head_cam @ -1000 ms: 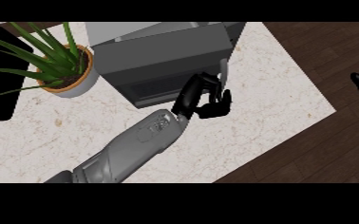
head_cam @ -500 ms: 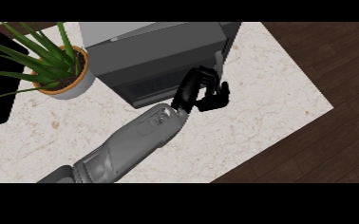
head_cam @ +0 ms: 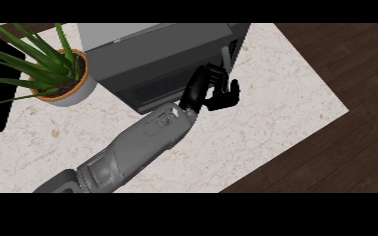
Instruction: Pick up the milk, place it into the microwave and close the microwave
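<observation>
A grey microwave (head_cam: 159,55) stands on the counter in the head view, its dark door (head_cam: 166,77) facing the bottom of the picture and lying close against the body. My left hand (head_cam: 210,87) is at the door's right edge, by the handle strip (head_cam: 227,57). Its fingers (head_cam: 212,72) rest against the door, relaxed rather than curled round anything, and the thumb side spreads to the right. The grey forearm (head_cam: 148,140) comes in from the lower left. No milk shows anywhere; the microwave's inside is hidden. My right hand is out of the picture.
A potted plant (head_cam: 55,75) with long green leaves stands left of the microwave. The pale stone counter (head_cam: 273,105) ends in a corner at the right, with dark wooden floor (head_cam: 325,165) beyond it.
The left hand has slid up and slightly left along the microwave's front, pressing closer to the door's right edge. The view has shifted a little.
</observation>
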